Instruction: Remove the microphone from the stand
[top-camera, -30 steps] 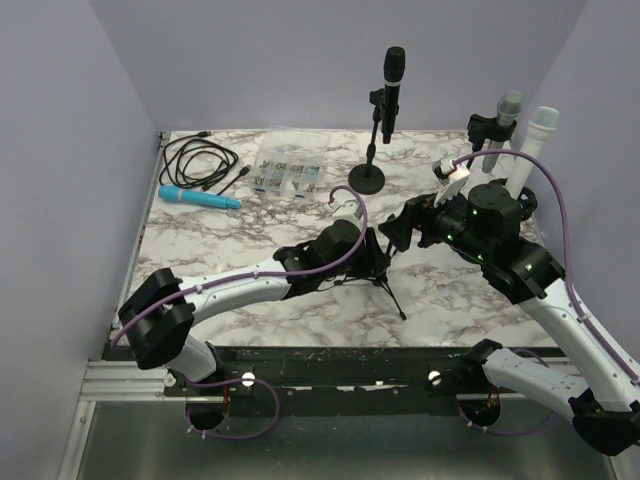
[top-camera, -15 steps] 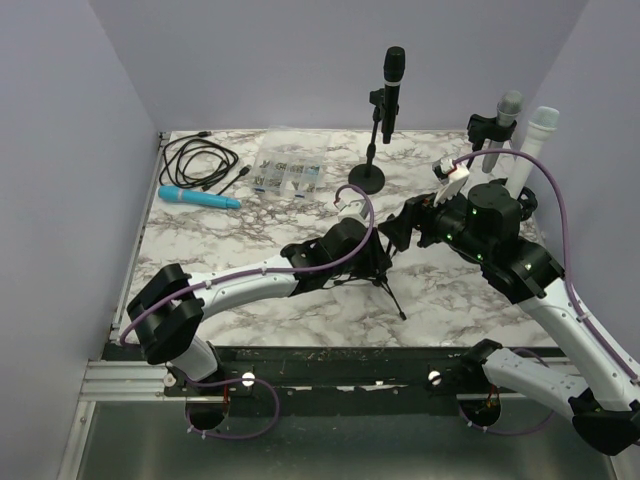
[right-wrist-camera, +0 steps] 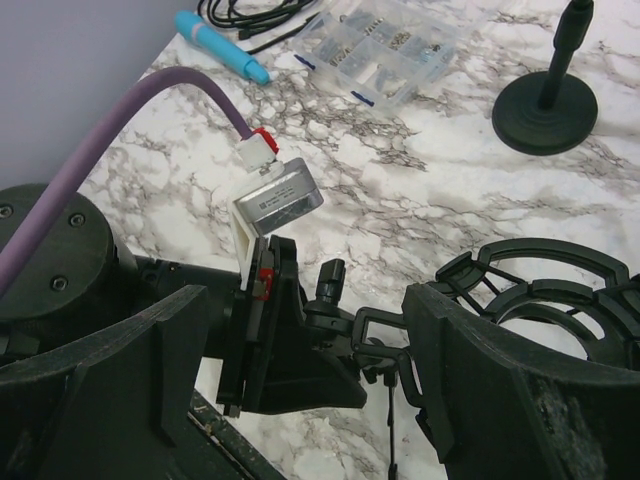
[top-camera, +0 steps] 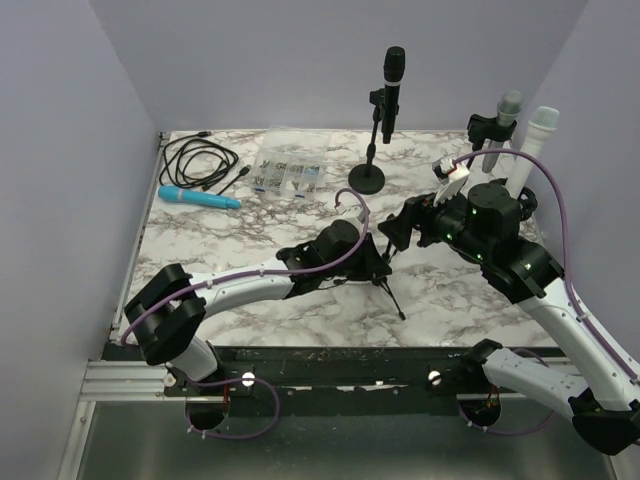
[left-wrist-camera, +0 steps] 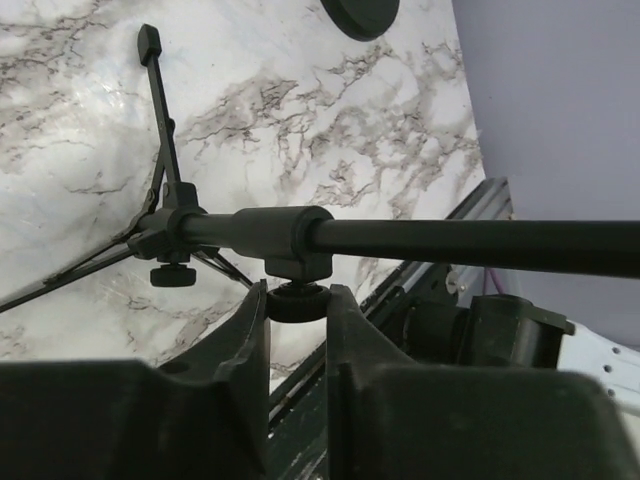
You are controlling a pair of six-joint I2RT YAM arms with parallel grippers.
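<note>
Two grippers meet near the middle of the marble table (top-camera: 200,250), over a black tripod stand (top-camera: 392,292) close to the arm bases. In the left wrist view the left gripper (left-wrist-camera: 298,312) sits beside the tripod's upright pole, its jaws drawn in around a small knob (left-wrist-camera: 297,302) on the pole's clamp, with the pads apparently touching the knob's sides. Just beyond, the right gripper (right-wrist-camera: 305,340) hovers with its jaws spread wide. Between its fingers lie the left wrist's camera block and a black ring mount (right-wrist-camera: 520,250), with the marble showing through the ring.

Farther back, the black microphone (top-camera: 394,85) stands upright in the clip of a round-based stand (top-camera: 368,178), well apart from both grippers. To its left lies a clear compartment box (top-camera: 290,172), then a blue handheld piece (top-camera: 200,197) flat on the table and a coil of black cables (top-camera: 198,162) near the far left corner. At the far right, a grey-headed microphone (top-camera: 508,108) and a white-headed microphone (top-camera: 541,128) stand tilted in holders.
</note>
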